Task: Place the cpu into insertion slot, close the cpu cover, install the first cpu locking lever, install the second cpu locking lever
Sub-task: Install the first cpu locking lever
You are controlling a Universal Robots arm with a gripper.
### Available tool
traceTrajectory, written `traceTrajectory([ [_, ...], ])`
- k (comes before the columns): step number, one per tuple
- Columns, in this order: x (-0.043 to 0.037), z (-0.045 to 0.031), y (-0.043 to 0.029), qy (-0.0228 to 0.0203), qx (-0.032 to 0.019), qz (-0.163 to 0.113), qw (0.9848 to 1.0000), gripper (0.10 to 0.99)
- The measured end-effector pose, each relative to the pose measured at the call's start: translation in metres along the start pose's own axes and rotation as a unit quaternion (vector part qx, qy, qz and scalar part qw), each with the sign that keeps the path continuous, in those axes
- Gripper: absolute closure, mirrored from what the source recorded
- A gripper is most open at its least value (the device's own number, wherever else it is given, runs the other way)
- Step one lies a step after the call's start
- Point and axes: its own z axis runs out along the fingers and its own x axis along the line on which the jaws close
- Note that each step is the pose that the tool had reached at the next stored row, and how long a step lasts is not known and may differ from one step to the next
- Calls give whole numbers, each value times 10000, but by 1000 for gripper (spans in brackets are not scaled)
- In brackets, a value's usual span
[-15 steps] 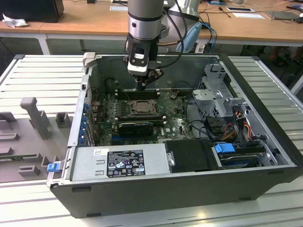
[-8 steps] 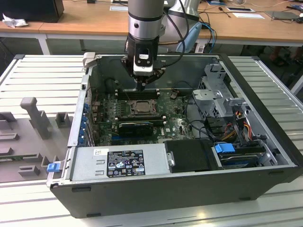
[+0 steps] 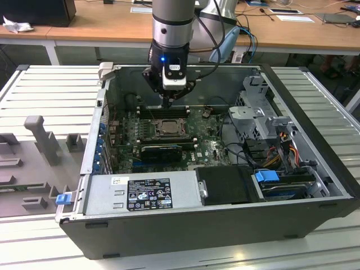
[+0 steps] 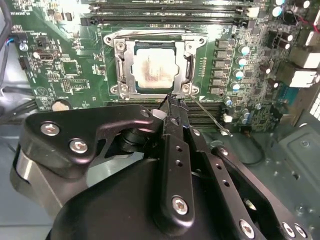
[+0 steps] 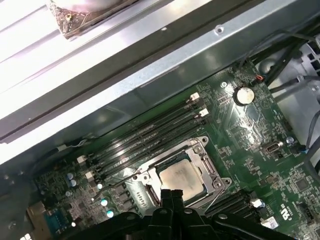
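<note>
The cpu [image 4: 154, 67] lies flat in the insertion slot [image 4: 111, 42] on the green board, its pale top showing through the cut-out of the cpu cover [image 4: 128, 65], which lies down over it. In the first wrist view the cpu [image 5: 177, 175] sits inside the cover [image 5: 204, 161]. A thin wire locking lever [image 4: 207, 116] slants out from one socket corner over the memory slots; another lever [image 5: 114, 182] sticks out on the opposite side. My gripper [image 4: 172, 102] is shut, its tip in the air well above the socket. From outside, the gripper [image 3: 169, 102] hangs above the socket [image 3: 166, 128].
Long black memory slots [image 5: 150, 135] run beside the socket. The case wall [image 5: 150, 75] stands close behind them. A grey power supply box [image 3: 225, 185], drive cages [image 3: 261, 112] and cables [image 3: 281, 149] fill the exterior view's right and front of the case.
</note>
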Motion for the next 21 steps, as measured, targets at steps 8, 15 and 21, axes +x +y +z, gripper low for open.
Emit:
traceTrajectory([
  [8,3,15,-4,-68,-31,-696,9975,980],
  [15,17,36,-14,-60,-26,-1248,9922,980],
  [21,65,72,-42,-64,-32,-1925,9813,980],
])
